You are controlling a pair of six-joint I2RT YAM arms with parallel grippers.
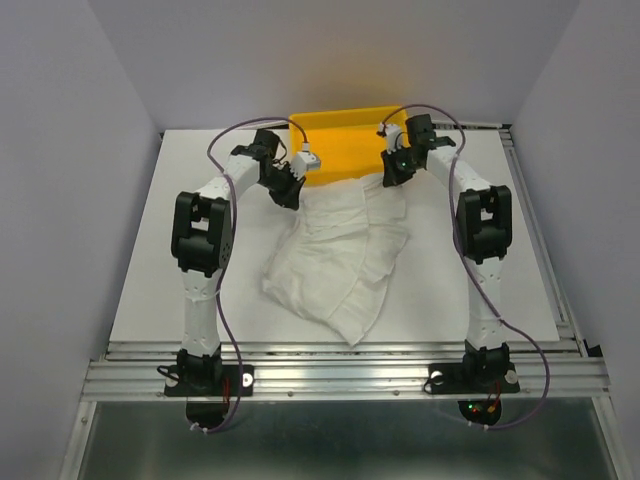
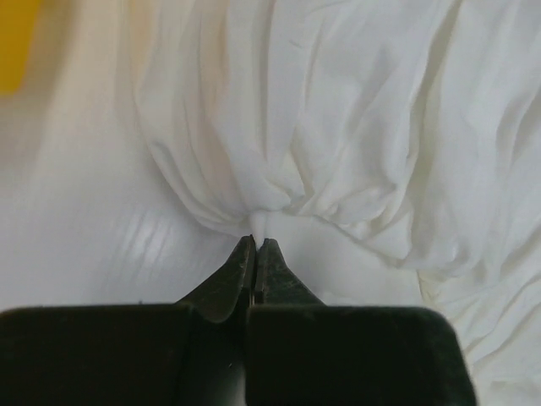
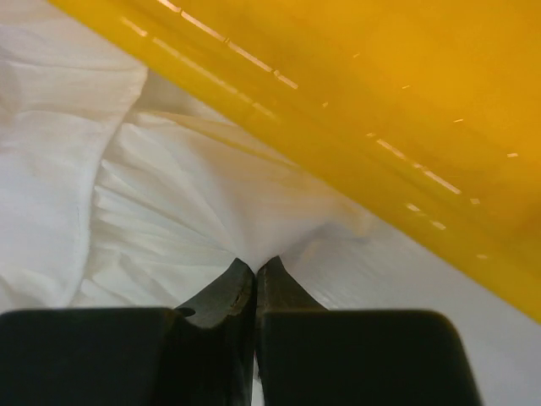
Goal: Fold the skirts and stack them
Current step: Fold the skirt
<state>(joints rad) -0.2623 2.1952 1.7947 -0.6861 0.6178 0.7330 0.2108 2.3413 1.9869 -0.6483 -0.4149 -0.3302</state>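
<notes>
Top view: skirts (image 1: 338,258) are seen as one crumpled white heap on the tabletop (image 1: 150,260), centre of frame, spread from the tray (image 1: 345,135) at upper centre down towards lower centre. How many skirts are in the heap cannot be told. The heap's upper edge is touching or just under the tray's near wall.

Left gripper (image 1: 288,192) is placed at the heap's upper-left corner, right gripper (image 1: 392,176) at its upper-right corner, just beside the tray.

Left wrist view: left gripper (image 2: 256,243) jaws are clenched, with a small tuft of the skirts (image 2: 338,110) pinched between the tips. Fabric is gathered into folds fanning up from that pinch. Bare tabletop (image 2: 93,245) is seen at left, a blurred bit of tray (image 2: 15,42) at upper left.

Right wrist view: right gripper (image 3: 256,264) jaws are clenched on the skirts (image 3: 169,211), with the pleats converging at the tips. The tray (image 3: 380,110) wall is seen running diagonally across the upper right, close behind the pinch. A strip of tabletop (image 3: 406,283) is visible between the tray and the tips at right.
</notes>
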